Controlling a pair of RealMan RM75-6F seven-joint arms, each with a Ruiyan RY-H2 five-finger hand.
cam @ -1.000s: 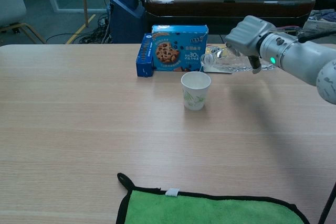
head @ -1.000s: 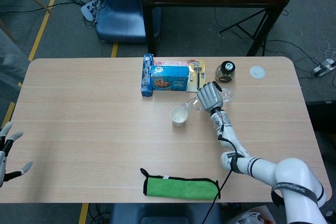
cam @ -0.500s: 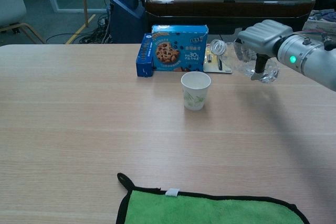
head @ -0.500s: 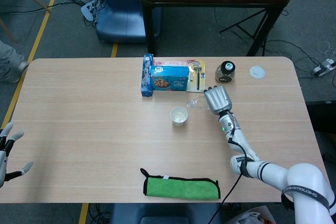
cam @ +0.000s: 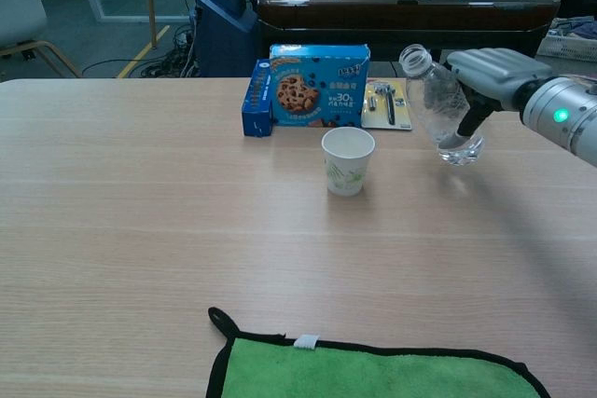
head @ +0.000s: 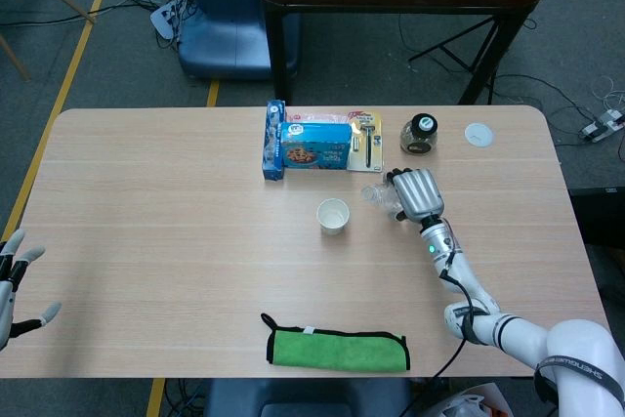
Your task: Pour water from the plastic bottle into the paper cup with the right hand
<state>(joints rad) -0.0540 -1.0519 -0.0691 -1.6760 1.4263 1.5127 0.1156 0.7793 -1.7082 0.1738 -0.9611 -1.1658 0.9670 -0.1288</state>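
Your right hand (cam: 492, 76) is gripping the plastic bottle (cam: 438, 109) at the right of the chest view, fingers (cam: 474, 116) wrapping over its side while the bottle is leaning with its open neck pointing up and to the left, its base hovering just above or barely touching the table (cam: 140, 221); you cannot tell which from these views. In the head view the same hand (head: 418, 193) is sitting right of centre with the bottle (head: 383, 196) poking out to its left. The paper cup (cam: 347, 160) is standing upright near the middle of the chest view, to the left of the bottle and apart from it. Behind the cup, a blue cookie box (cam: 317, 84) is standing with a smaller blue box (cam: 256, 100) touching its left side. A green cloth (cam: 373, 367) is lying along the bottom edge. In the head view, a dark jar (head: 419, 133) and a white lid (head: 479, 134) are resting toward the upper right of the table. Your left hand (head: 14, 285) is showing at the lower left edge of the head view, fingers spreading apart and holding nothing.
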